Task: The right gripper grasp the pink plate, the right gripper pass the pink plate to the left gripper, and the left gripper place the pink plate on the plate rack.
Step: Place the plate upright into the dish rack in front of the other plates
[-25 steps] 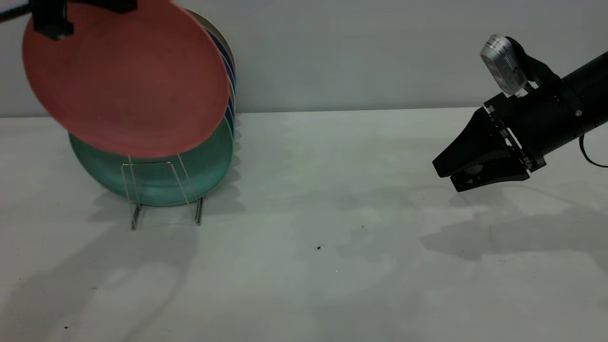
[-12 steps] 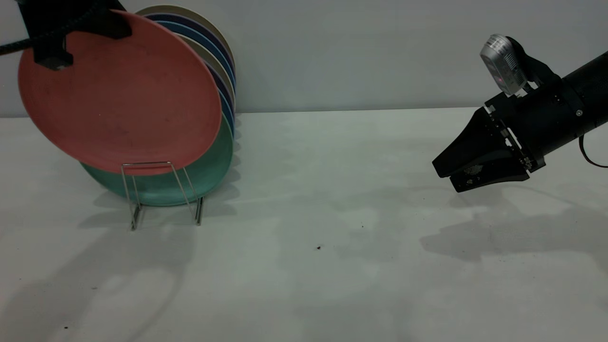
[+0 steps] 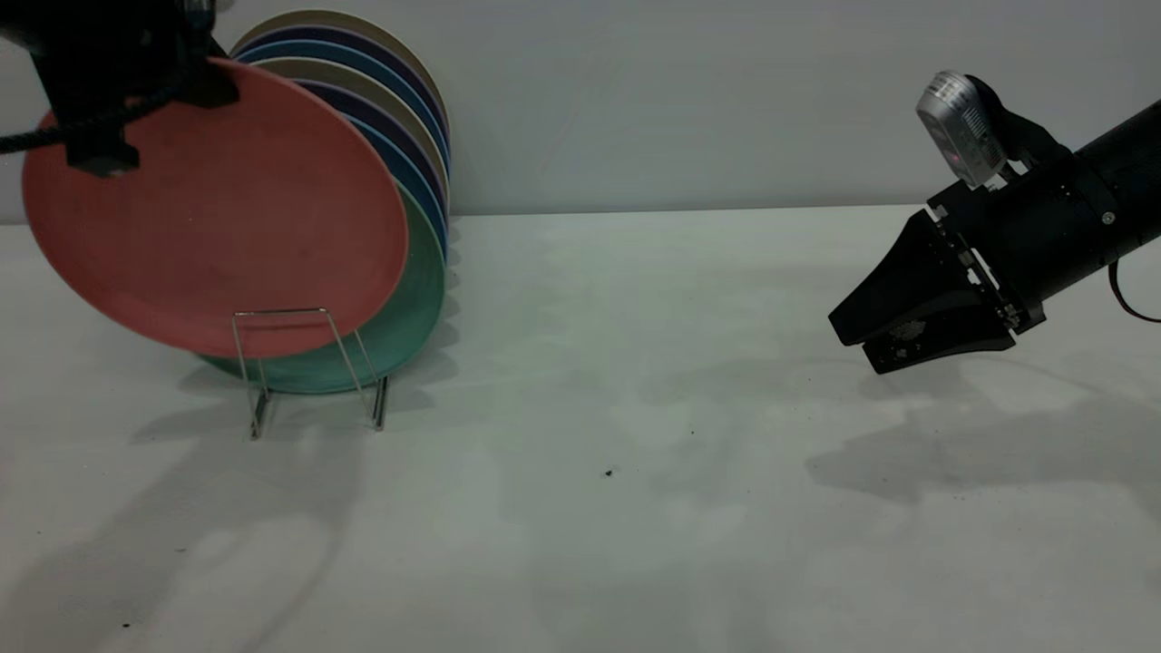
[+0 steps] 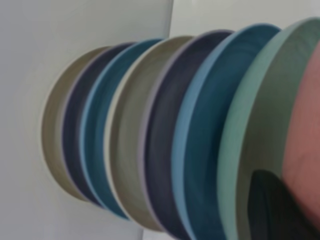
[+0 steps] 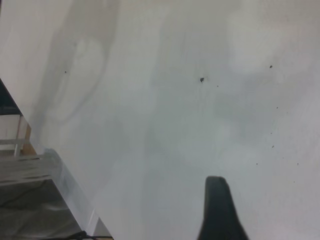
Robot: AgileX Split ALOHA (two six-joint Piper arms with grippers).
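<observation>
Risk first: the pink plate [image 3: 213, 213], gripped at its top edge by the left gripper [image 3: 118, 86] in the frame's upper left, hangs tilted just over the rack's base. Its lower rim could catch on the front wire loop or knock the teal plate [image 3: 413, 299] behind.

At right, the right gripper [image 3: 857, 340] hovers, jaws seemingly closed and empty.

The left wrist view alone shows the gaps between the stacked plates [image 4: 165, 145].

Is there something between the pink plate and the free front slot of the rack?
Nothing visible. The left gripper holds the pink plate tilted behind the rack's front loop, in front of the green plate.
</observation>
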